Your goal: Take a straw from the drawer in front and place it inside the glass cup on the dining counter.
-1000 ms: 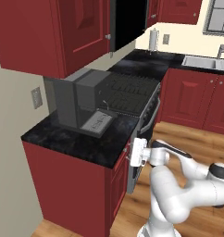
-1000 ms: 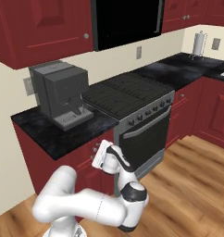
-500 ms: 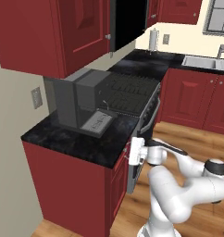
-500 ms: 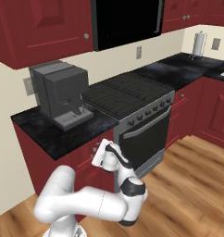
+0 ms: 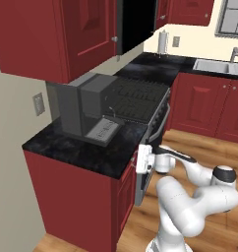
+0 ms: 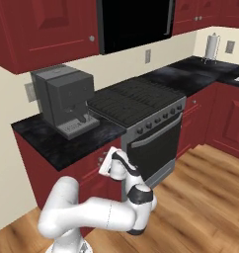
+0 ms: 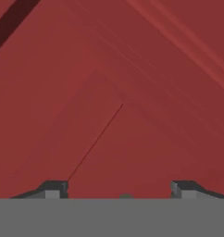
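Note:
My gripper [image 5: 138,165] presses up against the red front of the drawer [image 5: 132,173], just under the black counter edge beside the stove. From the other side, the gripper [image 6: 105,167] meets the same drawer [image 6: 90,170] front near its small handle. In the hand view the red drawer [image 7: 109,92] panel lies very close, and the two fingertips of the gripper [image 7: 119,190] stand wide apart with a small bit of the handle between them. The drawer is closed, so the straw is hidden. The glass cup and the dining counter are out of view.
A grey coffee machine [image 5: 84,108] stands on the black counter [image 5: 86,150] above the drawer. The stove with its oven door [image 6: 156,143] is directly to the right. Red wall cabinets [image 5: 57,34] hang overhead. Wooden floor [image 6: 200,197] lies open to the right.
The hand has stayed at the drawer front and barely shifted. The scene has not moved in either base view.

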